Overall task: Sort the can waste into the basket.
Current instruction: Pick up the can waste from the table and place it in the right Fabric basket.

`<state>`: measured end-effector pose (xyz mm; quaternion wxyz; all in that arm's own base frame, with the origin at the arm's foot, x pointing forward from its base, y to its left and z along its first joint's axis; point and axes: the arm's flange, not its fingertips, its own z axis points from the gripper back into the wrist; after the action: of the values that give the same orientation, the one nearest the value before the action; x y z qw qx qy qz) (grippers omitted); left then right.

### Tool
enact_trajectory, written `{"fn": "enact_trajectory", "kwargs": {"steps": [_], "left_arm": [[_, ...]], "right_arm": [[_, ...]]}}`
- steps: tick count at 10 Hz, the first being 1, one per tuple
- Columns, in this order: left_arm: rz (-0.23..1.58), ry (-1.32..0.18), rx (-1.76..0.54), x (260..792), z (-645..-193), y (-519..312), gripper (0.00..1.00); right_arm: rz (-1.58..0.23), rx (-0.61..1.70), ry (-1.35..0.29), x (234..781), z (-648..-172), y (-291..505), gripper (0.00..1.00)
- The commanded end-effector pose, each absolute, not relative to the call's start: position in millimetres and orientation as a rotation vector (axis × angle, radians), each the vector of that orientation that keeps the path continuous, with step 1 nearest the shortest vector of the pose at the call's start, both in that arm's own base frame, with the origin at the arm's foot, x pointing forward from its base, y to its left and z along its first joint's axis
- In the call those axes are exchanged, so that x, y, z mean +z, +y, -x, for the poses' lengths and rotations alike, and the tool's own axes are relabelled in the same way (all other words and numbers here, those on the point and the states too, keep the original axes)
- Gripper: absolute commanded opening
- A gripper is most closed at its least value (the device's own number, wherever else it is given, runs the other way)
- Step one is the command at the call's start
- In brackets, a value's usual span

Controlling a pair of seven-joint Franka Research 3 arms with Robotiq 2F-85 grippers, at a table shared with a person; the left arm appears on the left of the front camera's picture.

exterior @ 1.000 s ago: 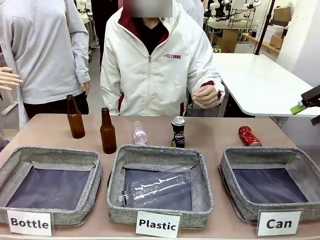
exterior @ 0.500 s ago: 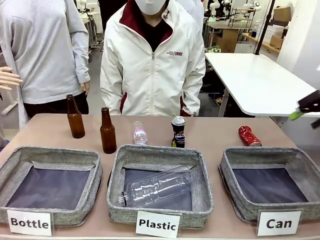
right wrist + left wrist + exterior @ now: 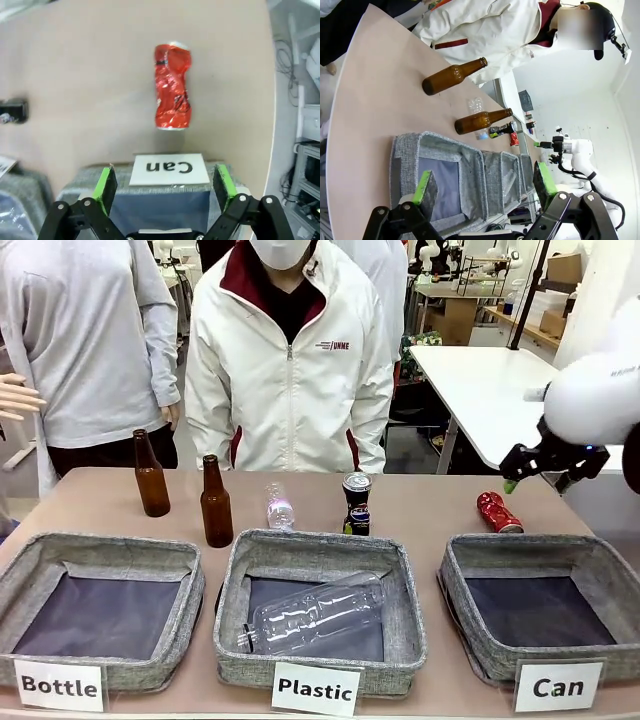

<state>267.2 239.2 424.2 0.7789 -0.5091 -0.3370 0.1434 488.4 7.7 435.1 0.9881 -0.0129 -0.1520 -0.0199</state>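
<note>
Neither can is sorted yet: the Can basket, at the right end of the row and marked by its white card, shows a bare dark bottom, and both cans stand or lie on the table beyond the baskets. The crushed red can lies on its side just behind that basket's far rim. The black can with the silver top stands upright behind the Plastic basket, well apart from where it belongs. The right gripper hangs in the air above and slightly right of the red can, with its jaws spread wide and nothing between them. In the right wrist view the red can sits roughly centred ahead of the green pads, past the card. This looks like the approach for the first pick, so both cans are left to grasp, carry and drop. The left gripper is also spread apart and empty, off by the Bottle end of the row.
</note>
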Motion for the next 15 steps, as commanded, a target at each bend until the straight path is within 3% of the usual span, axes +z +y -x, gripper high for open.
{"fn": "enact_trajectory", "kwargs": {"steps": [1, 2, 4, 5, 8, 15], "left_arm": [[1.108, -0.758, 0.291, 425, -268, 239, 1.0], [1.108, -0.758, 0.291, 425, -268, 239, 1.0], [1.108, -0.758, 0.291, 425, -268, 239, 1.0], [1.108, -0.758, 0.291, 425, -268, 239, 1.0], [1.108, -0.758, 0.291, 425, -268, 239, 1.0], [1.108, -0.758, 0.291, 425, -268, 239, 1.0]], "right_arm": [[0.119, -0.129, -0.281, 439, -489, 12, 1.0], [0.026, -0.04, -0.305, 435, -488, 8, 1.0], [0.076, -0.066, -0.303, 431, -489, 10, 1.0], [0.031, 0.089, -0.305, 434, -475, 19, 1.0], [-0.122, 0.203, -0.285, 412, -523, 15, 1.0], [-0.011, 0.039, -0.201, 350, -619, -15, 1.0]]}}
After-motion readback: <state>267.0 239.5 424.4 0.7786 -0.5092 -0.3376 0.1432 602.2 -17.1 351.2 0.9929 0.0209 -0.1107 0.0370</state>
